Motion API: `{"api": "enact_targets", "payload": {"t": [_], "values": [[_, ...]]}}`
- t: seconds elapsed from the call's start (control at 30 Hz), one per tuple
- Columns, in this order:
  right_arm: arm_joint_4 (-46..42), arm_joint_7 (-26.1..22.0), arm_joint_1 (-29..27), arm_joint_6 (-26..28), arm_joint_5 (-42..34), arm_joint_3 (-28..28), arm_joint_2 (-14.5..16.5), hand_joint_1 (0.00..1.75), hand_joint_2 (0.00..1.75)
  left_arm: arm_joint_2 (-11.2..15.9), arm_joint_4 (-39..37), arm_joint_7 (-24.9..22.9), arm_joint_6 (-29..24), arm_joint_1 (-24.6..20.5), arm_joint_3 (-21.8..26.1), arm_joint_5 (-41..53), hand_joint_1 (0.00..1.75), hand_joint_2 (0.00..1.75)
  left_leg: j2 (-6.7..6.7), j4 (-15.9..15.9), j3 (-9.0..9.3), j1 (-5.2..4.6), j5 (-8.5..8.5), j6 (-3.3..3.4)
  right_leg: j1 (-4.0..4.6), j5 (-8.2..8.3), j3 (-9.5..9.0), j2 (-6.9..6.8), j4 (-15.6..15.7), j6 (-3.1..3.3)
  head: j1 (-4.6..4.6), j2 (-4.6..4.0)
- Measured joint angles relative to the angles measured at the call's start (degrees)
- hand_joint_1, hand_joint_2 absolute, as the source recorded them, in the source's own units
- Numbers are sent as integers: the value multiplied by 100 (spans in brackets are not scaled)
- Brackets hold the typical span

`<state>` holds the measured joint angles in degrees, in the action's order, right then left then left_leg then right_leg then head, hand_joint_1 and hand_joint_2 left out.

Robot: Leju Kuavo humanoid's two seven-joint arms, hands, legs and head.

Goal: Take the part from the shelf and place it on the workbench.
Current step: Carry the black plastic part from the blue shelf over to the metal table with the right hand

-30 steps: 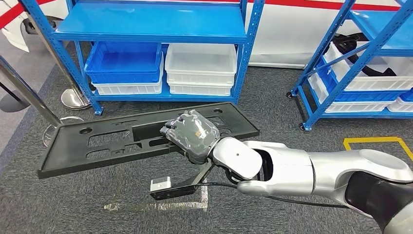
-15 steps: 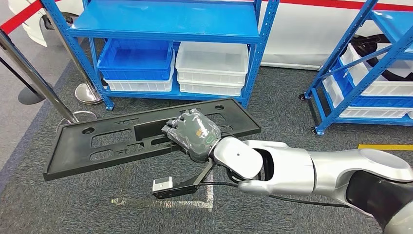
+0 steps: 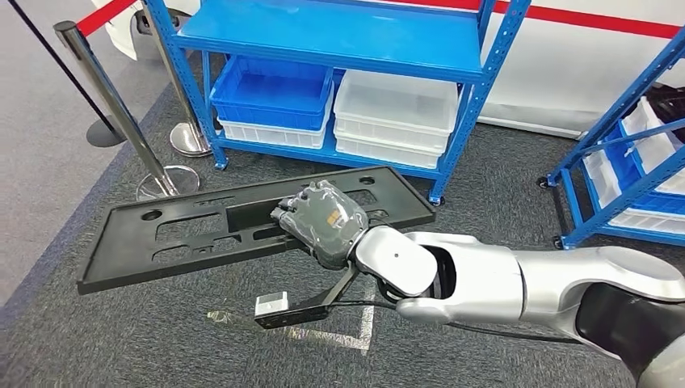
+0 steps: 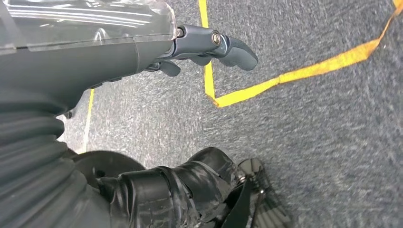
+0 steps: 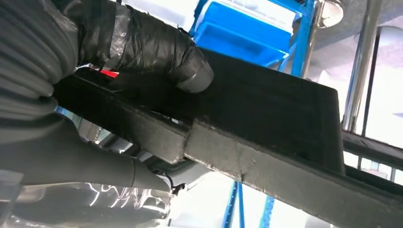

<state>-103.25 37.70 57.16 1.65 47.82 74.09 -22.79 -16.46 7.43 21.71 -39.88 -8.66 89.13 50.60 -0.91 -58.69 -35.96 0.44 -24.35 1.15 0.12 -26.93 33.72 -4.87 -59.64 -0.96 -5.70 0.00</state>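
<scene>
The part is a long flat black plastic panel (image 3: 202,230) with cut-outs, held level above the grey carpet in the head view. My right hand (image 3: 321,222) grips its near long edge right of the middle, fingers curled over the top. From the right wrist, the thumb (image 5: 157,52) presses on the panel's dark underside (image 5: 266,123). My left hand (image 4: 142,42) hangs over the carpet, its fingers (image 4: 223,45) holding nothing; whether they are spread or curled is not plain.
A blue shelf rack (image 3: 339,40) with blue and white bins (image 3: 396,113) stands behind the panel. A second blue rack (image 3: 622,162) is at the right. Two stanchion posts (image 3: 121,105) stand at the left. Yellow floor tape (image 4: 266,85) lies beneath the left hand.
The whole picture has shifted: the camera turned left, so the racks slid right and the posts came further in. The right hand keeps its grip on the panel.
</scene>
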Motion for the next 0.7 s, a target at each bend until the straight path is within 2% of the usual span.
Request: {"api": "enact_targets", "payload": {"t": [0.07, 0.1, 0.13, 0.17, 0.2, 0.23, 0.27, 0.3, 0.33, 0.37, 0.4, 0.47, 0.5, 0.53, 0.6, 0.63, 0.67, 0.7], "values": [[1, 32, -17, 54, 0, -12, -7, 175, 175, -14, 1, 85, 45, -3, 0, -156, 0, 175, 94, 59, 33, 42, 38, 56, -35, -266, 181, 254, -418, -59, -20, 0], [2, 44, -40, 88, -1, -19, -16, 175, 175, -20, 1, 141, 83, -8, 0, -256, 0, 175, 146, 67, 34, 48, 45, 67, -49, -444, 340, 384, -774, -81, -30, 0], [3, 49, -75, 120, -1, -25, -25, 175, 175, -26, 1, 196, 129, -13, 0, -340, 0, 175, 208, 67, 32, 55, 49, 73, -63, -594, 518, 446, -1144, -98, -34, 0], [4, 51, -119, 139, 0, -28, -34, 175, 175, -33, 0, 238, 175, -17, 0, -408, 0, 175, 278, 64, 32, 61, 48, 72, -80, -660, 651, 469, -1406, -115, -37, 0], [4, 51, -168, 150, 12, -28, -42, 175, 175, -41, 0, 263, 217, -16, 0, -469, 0, 175, 356, 57, 33, 70, 45, 66, -99, -607, 695, 478, -1467, -128, -37, 0], [4, 51, -215, 160, 42, -30, -48, 175, 175, -48, 0, 278, 254, -14, 0, -531, 0, 175, 437, 44, 34, 84, 38, 54, -119, -451, 637, 493, -1311, -138, -37, 0], [4, 50, -260, 171, 88, -35, -62, 175, 175, -55, 0, 279, 273, -10, 0, -581, 0, 175, 518, 26, 34, 100, 27, 32, -144, -228, 492, 546, -970, -147, -39, 0], [5, 50, -310, 187, 152, -48, -79, 175, 175, -62, 0, 275, 266, -7, 0, -615, 0, 175, 595, 7, 25, 118, 14, 3, -177, -51, 321, 689, -589, -155, -38, 0], [5, 50, -365, 209, 217, -68, -98, 175, 175, -70, 0, 275, 236, -9, 0, -626, 0, 175, 670, -21, 4, 126, 4, -37, -202, 56, 172, 852, -261, -157, -35, 0], [6, 49, -427, 227, 270, -91, -122, 175, 175, -78, 0, 279, 197, -12, 0, -625, 0, 175, 736, -34, -27, 136, 7, -84, -214, 93, 80, 980, -63, -155, -36, 0], [6, 48, -488, 241, 309, -112, -139, 175, 175, -86, 0, 284, 162, -10, 0, -621, 0, 175, 807, -34, -59, 145, 19, -130, -211, 68, 45, 1058, 7, -147, -34, 0], [5, 47, -570, 249, 345, -135, -169, 175, 175, -102, 0, 291, 121, 4, 0, -616, 0, 175, 934, -2, -101, 170, 60, -223, -195, 74, 26, 950, 40, -91, -41, 0], [7, 51, -593, 247, 359, -144, -175, 175, 175, -107, 0, 290, 113, 13, 0, -608, 0, 175, 874, -19, -123, 164, 49, -252, -199, 88, 7, 880, 68, -53, -35, 0], [4, 56, -609, 242, 376, -160, -181, 175, 175, -111, 0, 269, 124, 18, 0, -590, 0, 175, 723, -123, -178, 151, -15, -275, -203, 103, -17, 801, 102, -8, -22, 0], [1, 67, -655, 196, 420, -208, -193, 175, 175, -110, 0, 136, 224, 16, -1, -510, 0, 175, 319, -666, -445, 117, -294, -283, -175, 109, -53, 640, 138, 57, 5, 0], [-3, 78, -688, 138, 448, -232, -207, 175, 175, -108, 0, 58, 273, 12, -3, -455, 0, 175, 208, -1048, -635, 114, -455, -279, -150, 100, -60, 548, 137, 82, 14, 0], [-4, 97, -729, 61, 479, -246, -229, 175, 175, -106, 0, 28, 285, 9, -6, -399, 0, 175, 162, -1360, -792, 113, -552, -270, -124, 89, -67, 453, 133, 98, 13, 0], [-15, 124, -775, -26, 512, -256, -258, 175, 175, -104, 1, 69, 243, 8, -10, -356, 0, 175, 139, -1508, -868, 111, -558, -255, -101, 74, -76, 357, 129, 112, 15, 0]]}}
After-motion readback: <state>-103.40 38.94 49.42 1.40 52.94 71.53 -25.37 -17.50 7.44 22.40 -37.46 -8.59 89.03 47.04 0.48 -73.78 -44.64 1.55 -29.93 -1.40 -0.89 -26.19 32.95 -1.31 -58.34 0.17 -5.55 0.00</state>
